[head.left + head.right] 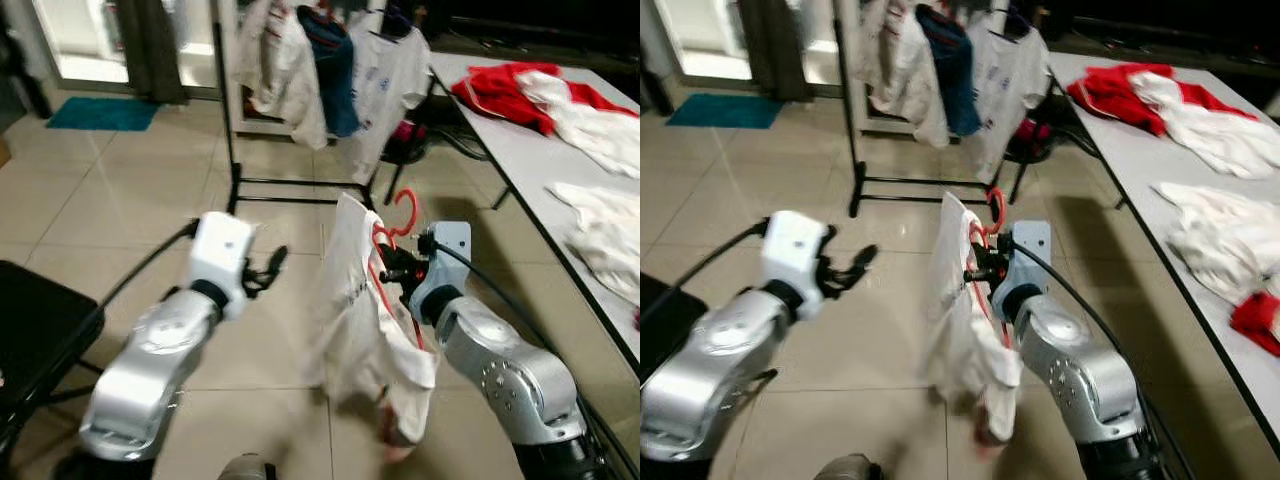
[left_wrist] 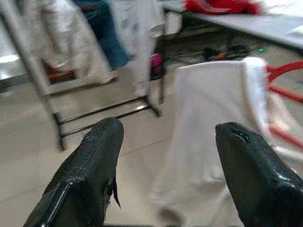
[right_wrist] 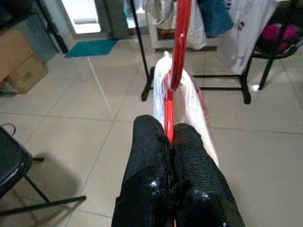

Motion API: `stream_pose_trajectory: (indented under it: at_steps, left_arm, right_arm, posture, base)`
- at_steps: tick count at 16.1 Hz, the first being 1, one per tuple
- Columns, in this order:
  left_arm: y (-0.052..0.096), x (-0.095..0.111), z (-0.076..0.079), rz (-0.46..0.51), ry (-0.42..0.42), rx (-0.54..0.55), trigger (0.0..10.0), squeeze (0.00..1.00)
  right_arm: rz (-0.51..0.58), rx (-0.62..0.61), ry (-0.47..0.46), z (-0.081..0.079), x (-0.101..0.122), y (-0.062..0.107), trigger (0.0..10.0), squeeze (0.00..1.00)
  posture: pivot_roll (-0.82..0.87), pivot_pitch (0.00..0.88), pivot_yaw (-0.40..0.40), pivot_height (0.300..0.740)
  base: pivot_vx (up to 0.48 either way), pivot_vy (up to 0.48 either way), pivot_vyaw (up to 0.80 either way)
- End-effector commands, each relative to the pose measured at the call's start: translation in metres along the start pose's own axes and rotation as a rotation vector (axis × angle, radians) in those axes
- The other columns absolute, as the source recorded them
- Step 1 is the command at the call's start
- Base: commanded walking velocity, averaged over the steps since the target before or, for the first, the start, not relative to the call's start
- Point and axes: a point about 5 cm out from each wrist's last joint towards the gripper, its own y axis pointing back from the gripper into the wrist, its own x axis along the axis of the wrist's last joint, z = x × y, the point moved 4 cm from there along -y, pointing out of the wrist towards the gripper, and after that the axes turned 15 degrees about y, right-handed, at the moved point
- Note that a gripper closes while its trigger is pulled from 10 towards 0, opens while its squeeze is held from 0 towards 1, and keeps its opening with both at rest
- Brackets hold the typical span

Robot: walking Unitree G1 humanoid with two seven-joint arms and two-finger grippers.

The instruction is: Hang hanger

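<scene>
Right hand: fingers clamped on red hanger carrying a white shirt, held above the tiled floor, short of the clothes rack. Left hand: fingers apart, beside the shirt.

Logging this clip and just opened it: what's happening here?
The right gripper is shut on a red hanger with a white shirt draped on it, held up above the tile floor. The left gripper is open beside the shirt, holding nothing. The clothes rack with hung garments stands ahead, so the hanger is not yet hung.
</scene>
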Motion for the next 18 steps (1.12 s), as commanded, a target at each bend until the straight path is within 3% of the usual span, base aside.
stream_pose_trajectory:
  at_steps: [1,2,3,6,7,11,12,13,18]
  left_arm:
    - [-0.005,0.003,0.012,0.015,0.02,-0.068,10.0,0.0]
    - [-0.007,0.005,0.015,0.027,0.046,-0.089,10.0,1.0]
    - [-0.011,0.008,0.02,0.042,0.075,-0.125,10.0,1.0]
    - [-0.024,0.006,0.021,0.013,0.033,-0.15,10.0,1.0]
    - [-0.029,0.009,0.024,0.021,0.027,-0.174,10.0,0.0]
    - [-0.039,0.015,0.035,0.042,0.024,-0.25,10.0,0.0]
    - [-0.044,0.017,0.043,0.051,0.021,-0.28,2.0,0.0]
    - [-0.046,0.017,0.044,0.052,0.017,-0.28,0.0,0.0]
    - [-0.055,0.013,0.038,0.039,-0.002,-0.234,0.0,0.0]
  right_arm:
    - [0.063,-0.021,0.005,0.004,0.015,0.003,10.0,0.0]
    - [0.065,-0.009,-0.001,0.001,0.016,0.004,10.0,0.0]
    - [0.068,0.019,-0.007,-0.004,0.017,0.004,10.0,0.0]
    - [0.1,0.107,-0.001,-0.02,0.027,0.008,10.0,0.0]
    - [0.119,0.152,-0.001,-0.027,0.031,0.01,10.0,0.0]
    - [0.148,0.231,0.003,-0.039,0.037,0.015,10.0,0.0]
    - [0.162,0.254,-0.008,-0.043,0.04,0.017,10.0,0.0]
    - [0.167,0.261,-0.011,-0.044,0.041,0.018,10.0,0.0]
    - [0.201,0.278,-0.067,-0.042,0.049,0.023,10.0,0.0]
  posture:
    - [0.06,0.0,-0.06,0.74]
    - [0.06,0.0,-0.054,0.74]
    - [0.06,0.0,-0.051,0.74]
    - [0.06,0.0,-0.039,0.74]
    - [0.05,0.0,-0.036,0.74]
    - [0.05,0.0,-0.033,0.74]
    - [0.04,0.0,-0.035,0.74]
    - [0.04,0.0,-0.035,0.74]
    - [0.03,0.0,-0.036,0.74]
  base:
    - [0.0,0.0,0.0]
    - [0.0,0.0,0.0]
    - [0.0,0.0,0.0]
    - [0.0,0.0,0.0]
    - [0.0,0.0,0.0]
    - [0.0,0.0,0.0]
    - [0.0,0.0,0.0]
    - [0.0,0.0,0.0]
    - [0.0,0.0,0.0]
